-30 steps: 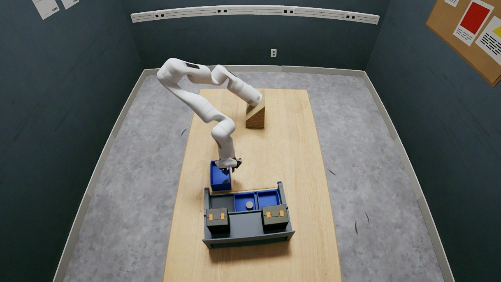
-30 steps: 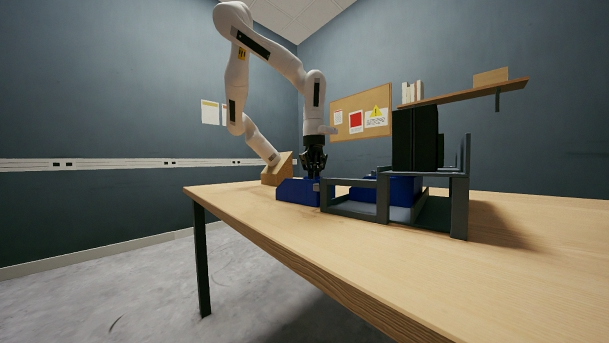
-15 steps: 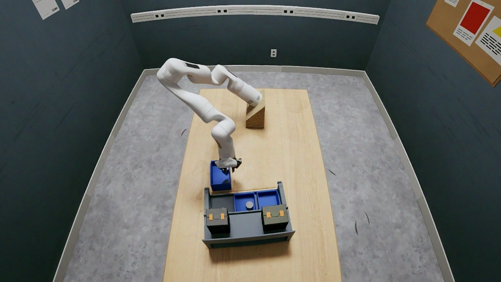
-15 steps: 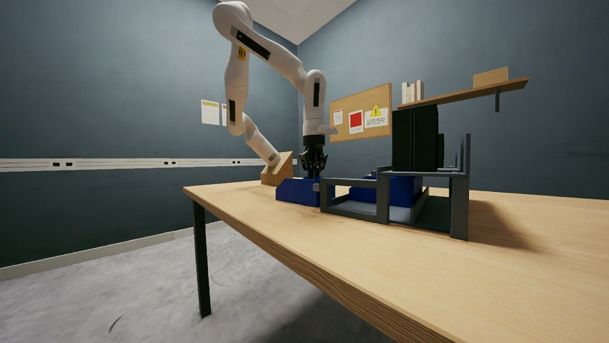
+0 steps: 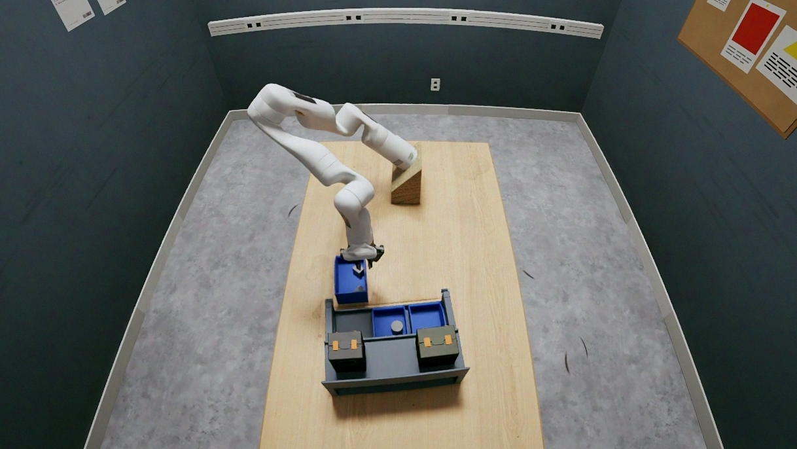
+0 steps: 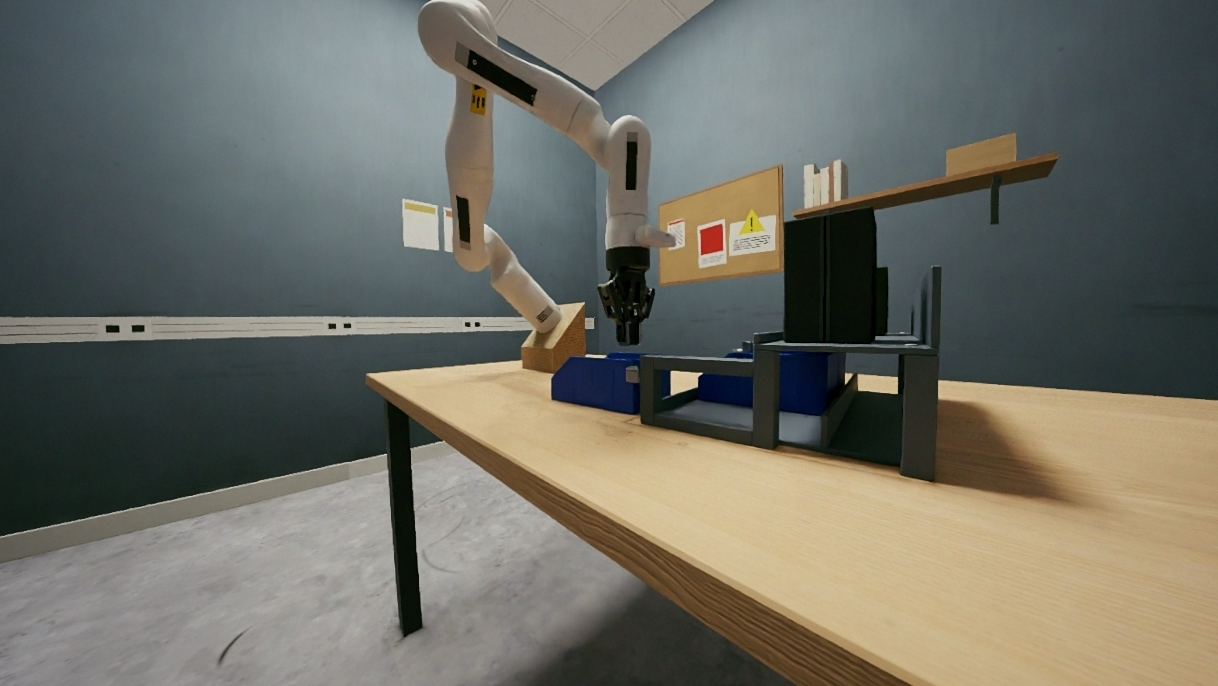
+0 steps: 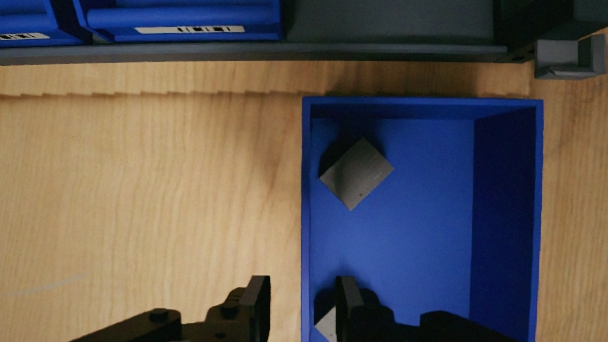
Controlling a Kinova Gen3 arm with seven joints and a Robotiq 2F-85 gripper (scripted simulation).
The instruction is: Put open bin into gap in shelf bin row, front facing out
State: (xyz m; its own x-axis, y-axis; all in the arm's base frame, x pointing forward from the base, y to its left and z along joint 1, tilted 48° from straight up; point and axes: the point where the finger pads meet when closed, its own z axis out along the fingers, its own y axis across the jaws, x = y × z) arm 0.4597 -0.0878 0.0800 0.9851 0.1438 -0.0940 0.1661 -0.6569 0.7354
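Note:
The open blue bin (image 5: 345, 284) (image 6: 596, 383) (image 7: 425, 225) rests on the table just in front of the grey shelf's (image 5: 390, 362) (image 6: 916, 409) left end. A grey cube part (image 7: 356, 173) (image 5: 359, 288) lies inside it, and a small pale part (image 7: 326, 326) shows beside my finger. My gripper (image 5: 365, 262) (image 6: 628, 336) (image 7: 303, 300) hangs just above the bin's rim. Its fingers are partly open and straddle one side wall without touching it. The gap (image 5: 348, 321) (image 7: 390, 20) in the row is at the shelf's left, next to two blue bins (image 5: 389, 317) (image 5: 426, 315) (image 7: 180, 20).
Two dark boxes (image 5: 345, 351) (image 5: 438, 344) (image 6: 826, 276) stand on the low board above the bins. The middle bin holds a grey cylinder (image 5: 396, 326). The shelf's front lip (image 7: 250, 50) runs along the row. A wooden wedge (image 5: 406, 184) (image 6: 558, 340) carries the arm's base.

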